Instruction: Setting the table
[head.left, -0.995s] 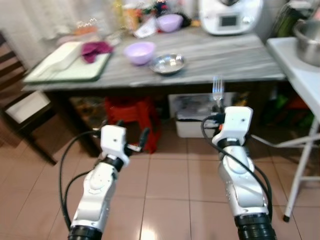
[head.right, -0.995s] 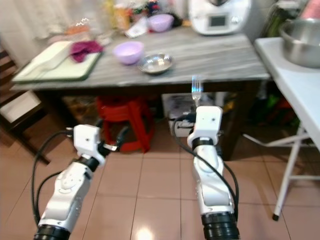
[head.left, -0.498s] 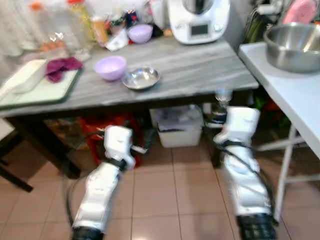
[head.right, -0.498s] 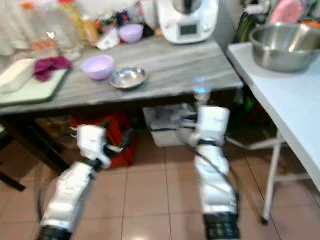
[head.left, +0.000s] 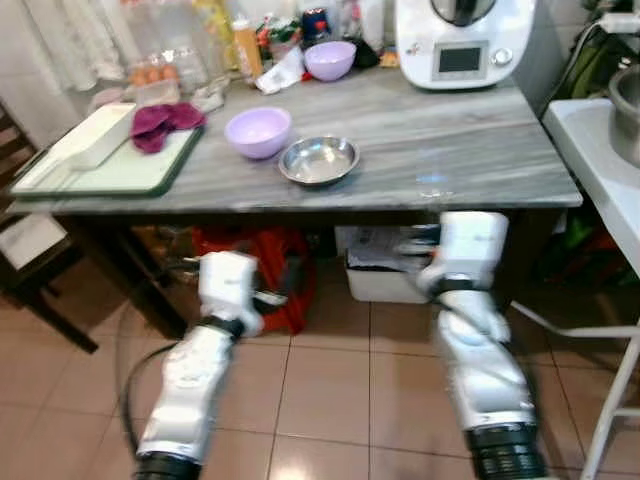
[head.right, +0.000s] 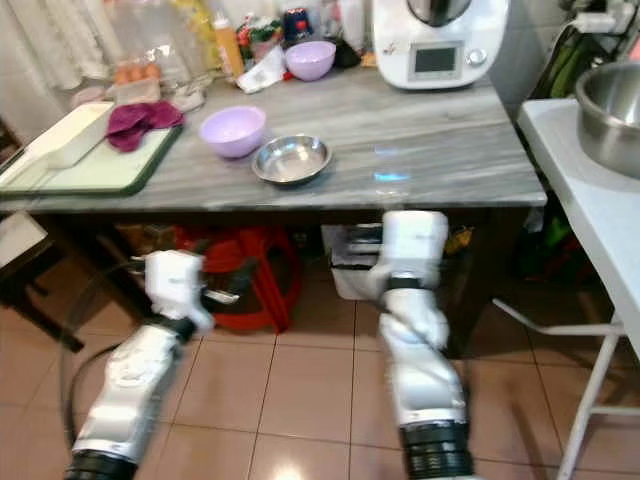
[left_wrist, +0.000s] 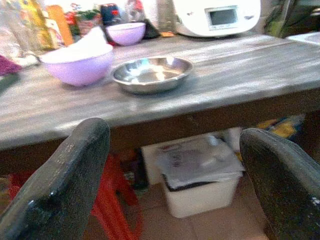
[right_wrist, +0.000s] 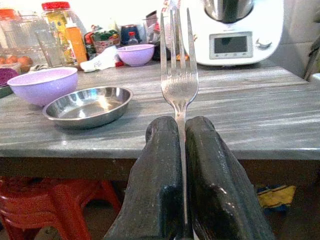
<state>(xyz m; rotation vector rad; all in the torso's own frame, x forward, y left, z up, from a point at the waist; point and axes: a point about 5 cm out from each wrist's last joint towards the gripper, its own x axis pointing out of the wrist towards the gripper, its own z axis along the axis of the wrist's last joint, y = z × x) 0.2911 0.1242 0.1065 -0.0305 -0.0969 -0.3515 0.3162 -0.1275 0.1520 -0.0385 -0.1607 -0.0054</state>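
My right gripper (right_wrist: 181, 125) is shut on the handle of a silver fork (right_wrist: 179, 75), held upright with its tines up. In the eye views the fork (head.left: 433, 185) is a blur just before the front edge of the grey marble table (head.left: 480, 150), above my right wrist. My left gripper (left_wrist: 172, 132) is open and holds nothing; it is in front of the table's edge and faces a steel bowl (left_wrist: 151, 72) and a lilac bowl (left_wrist: 77, 62). Both bowls (head.left: 319, 160) (head.left: 258, 131) stand near the table's middle.
A green tray (head.left: 110, 170) with a white dish and a purple cloth lies at the table's left. A white kitchen machine (head.left: 462, 40), bottles and a second lilac bowl (head.left: 330, 58) stand at the back. Under the table are a red stool (head.left: 250, 265) and a white bin (head.left: 385, 265). A white side table (head.left: 600, 150) is at the right.
The whole picture has swung and the table looks nearer, so the camera has moved. The right gripper still holds the fork upright; the left stays open.
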